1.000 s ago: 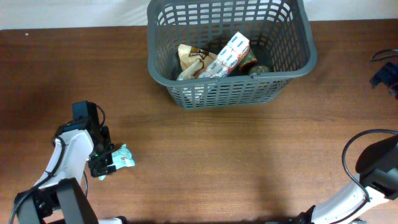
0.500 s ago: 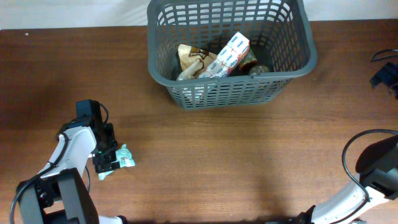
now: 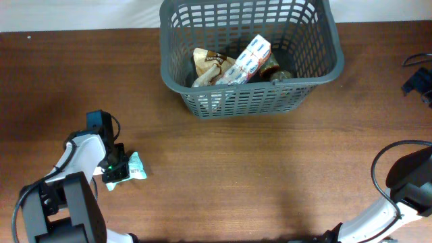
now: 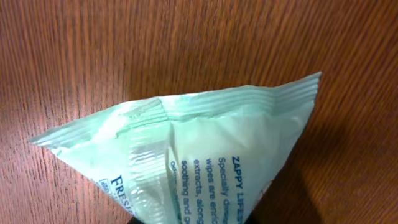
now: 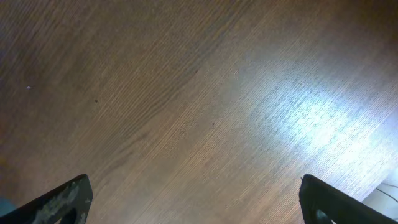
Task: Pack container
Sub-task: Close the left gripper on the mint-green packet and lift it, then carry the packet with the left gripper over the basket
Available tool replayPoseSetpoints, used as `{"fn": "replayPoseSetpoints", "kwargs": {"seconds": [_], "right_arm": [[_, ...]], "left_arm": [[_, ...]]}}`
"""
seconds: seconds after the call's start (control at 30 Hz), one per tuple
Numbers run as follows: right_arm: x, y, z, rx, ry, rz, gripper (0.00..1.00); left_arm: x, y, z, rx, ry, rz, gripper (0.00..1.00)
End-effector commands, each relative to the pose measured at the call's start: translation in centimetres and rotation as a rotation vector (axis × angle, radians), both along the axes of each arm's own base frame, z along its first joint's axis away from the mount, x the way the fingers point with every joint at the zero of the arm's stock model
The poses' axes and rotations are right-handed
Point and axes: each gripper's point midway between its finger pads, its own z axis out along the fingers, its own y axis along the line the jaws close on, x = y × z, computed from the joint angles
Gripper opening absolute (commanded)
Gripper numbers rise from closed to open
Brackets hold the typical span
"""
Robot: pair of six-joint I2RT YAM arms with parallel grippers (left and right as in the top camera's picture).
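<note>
Clamps a pale green wipes packet (image 4: 205, 143) in the left jaws at the near left of the desk (image 3: 270, 175). Holds the right jaws wide apart above the desk's right side. Has the grey basket (image 3: 243, 101), snack packs (image 3: 246, 61) inside, at the desk's far middle.

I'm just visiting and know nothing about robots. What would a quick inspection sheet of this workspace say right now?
Surface: brown wooden table.
Job's things: dark grey basket at the far edge, holding a white-and-blue box and a tan packet; pale green wipes sachet outside it, near left.
Clutter: none in view.
Grippers: left gripper shut on the sachet; right gripper open over wood.
Cables: black cable looping by the right arm.
Surroundings: white strip beyond the table.
</note>
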Motion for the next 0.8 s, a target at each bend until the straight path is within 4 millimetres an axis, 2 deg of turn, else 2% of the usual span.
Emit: {"fn": "replayPoseSetpoints", "kwargs": {"seconds": [0.0,0.1,0.2,0.23,0.27,0.37,0.43,0.5,0.57,0.63,0.67,0.7,0.77], "right_arm": [[-0.1,-0.1,0.3,-0.003,-0.007,0.002,0.99],[-0.1,-0.1,0.3,-0.003,-0.007,0.002,0.99],[-0.1,-0.1,0.3,-0.003,-0.007,0.002,0.99],[-0.1,-0.1,0.3,-0.003,-0.007,0.002,0.99],[-0.1,-0.1,0.3,-0.003,-0.007,0.002,0.99],[-0.1,-0.1,0.3,-0.003,-0.007,0.002,0.99],[-0.1,-0.1,0.3,-0.003,-0.007,0.002,0.99],[-0.1,-0.1,0.3,-0.003,-0.007,0.002,0.99],[-0.1,-0.1,0.3,-0.003,-0.007,0.002,0.99],[-0.1,-0.1,0.3,-0.003,-0.007,0.002,0.99],[-0.1,-0.1,0.3,-0.003,-0.007,0.002,0.99],[-0.1,-0.1,0.3,-0.003,-0.007,0.002,0.99],[-0.1,-0.1,0.3,-0.003,-0.007,0.002,0.99]], "left_arm": [[-0.3,-0.6,-1.0,-0.034,0.022,-0.012,0.02],[1.4,-0.1,0.4,-0.03,-0.04,-0.093,0.02],[5.1,1.7,4.6,0.042,-0.178,-0.248,0.01],[6.5,2.5,6.8,0.093,-0.236,-0.307,0.02],[8.0,3.4,9.5,0.159,-0.297,-0.365,0.02],[12.4,5.2,19.5,0.391,-0.511,-0.554,0.02],[15.5,4.7,28.7,0.591,-0.716,-0.734,0.02],[17.2,2.8,37.5,0.771,-0.919,-0.867,0.02],[17.9,-0.2,45.1,0.899,-1.13,-0.952,0.02],[17.9,-3.9,51.0,0.991,-1.326,-1.024,0.02],[17.8,-5.9,53.2,1.027,-1.416,-1.054,0.02],[17.9,-7.4,54.7,1.046,-1.483,-1.066,0.02],[18.5,-10.8,56.3,1.05,-1.601,-1.089,0.02]]}}
